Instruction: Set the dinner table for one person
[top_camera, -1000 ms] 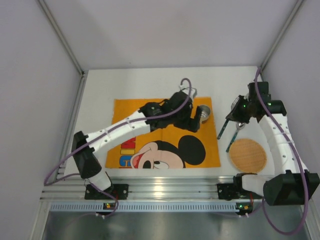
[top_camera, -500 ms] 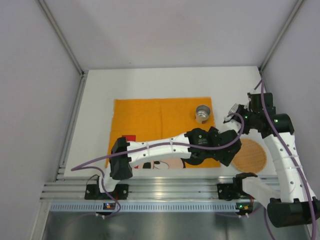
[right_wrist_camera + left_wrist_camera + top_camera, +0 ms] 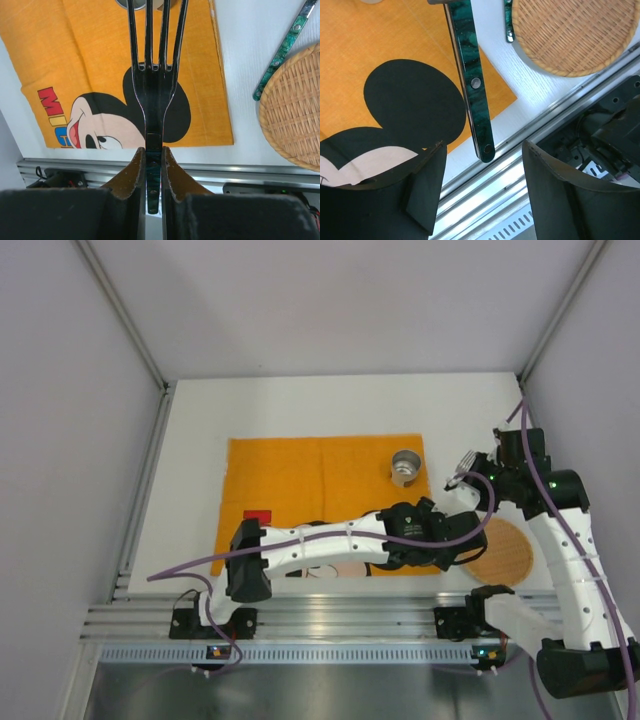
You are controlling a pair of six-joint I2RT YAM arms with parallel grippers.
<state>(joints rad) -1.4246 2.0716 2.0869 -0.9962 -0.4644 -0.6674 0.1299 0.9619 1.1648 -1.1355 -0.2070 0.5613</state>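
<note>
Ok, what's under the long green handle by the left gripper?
The handle is in the air, partly over the orange mat, its lower end over the white table. Its head is out of frame; overhead it shows at the right gripper.

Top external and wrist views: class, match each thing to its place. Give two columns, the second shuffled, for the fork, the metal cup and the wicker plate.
1 fork
2 metal cup
3 wicker plate

A on the bare dinner table, right of the orange mat
B clamped between the fingers of the right gripper
C standing on the mat's far right corner

Pairs: 1-B, 2-C, 3-A
</note>
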